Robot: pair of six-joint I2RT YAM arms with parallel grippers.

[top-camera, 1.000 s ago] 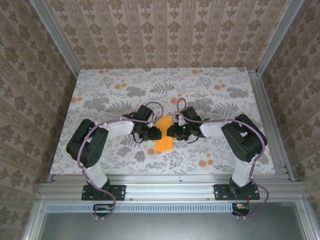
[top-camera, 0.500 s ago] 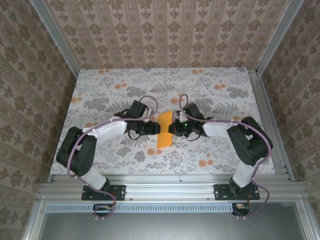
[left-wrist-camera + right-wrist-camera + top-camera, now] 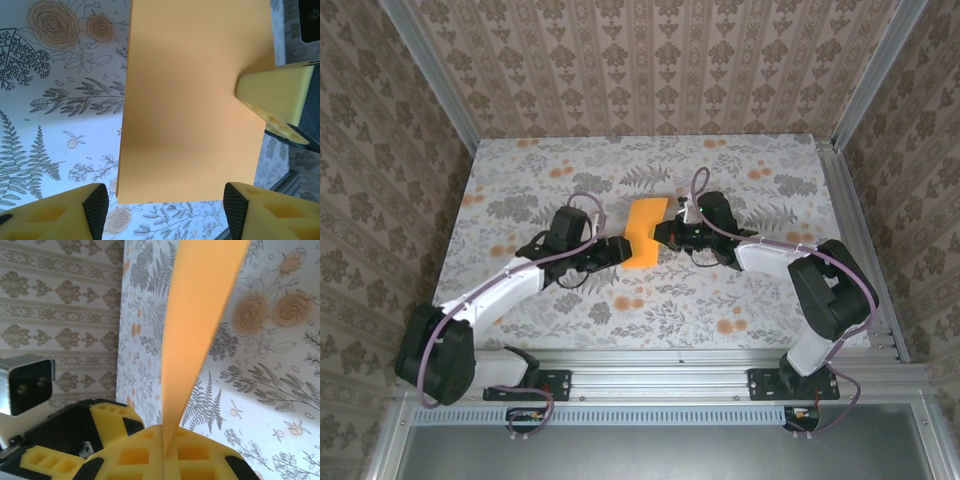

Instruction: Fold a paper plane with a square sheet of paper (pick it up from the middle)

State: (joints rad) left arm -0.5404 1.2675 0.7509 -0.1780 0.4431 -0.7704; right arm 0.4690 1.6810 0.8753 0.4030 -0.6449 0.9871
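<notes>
One thing carries the task: the square sheet of paper (image 3: 642, 232). It shows as a narrow bright orange rectangle rather than a full square, so I judge it already creased once. It sits over the middle of the surface (image 3: 510, 205), slanted, with its far end leaning to the right.

Within the last second it has travelled away from the arm bases, out of a spot closer to the near edge, and has turned from almost straight to this slant.

The right end effector (image 3: 667, 236) is clenched on one long edge. In the right wrist view the sheet leaves the closed yellow jaws edge-on and runs out stiffly above the flower print. That suggests it is carried clear of the surface, at least on that side.

The left end effector (image 3: 614, 250) is released. In the left wrist view its jaws stand wide apart, with the sheet's nearest edge lying just at the level of their tips and nothing pinched. Whether they brush the paper I cannot tell.

The left arm has stretched out long and raised to follow, where a second ago it was bunched up close to the sheet.

For the task, I read this as a carry to a new working spot, not a new fold. No pointed dart shape exists yet, so most of the creasing remains. With only one side held, the thin paper could swing or sag, so the left side probably needs a grip or a press next.
</notes>
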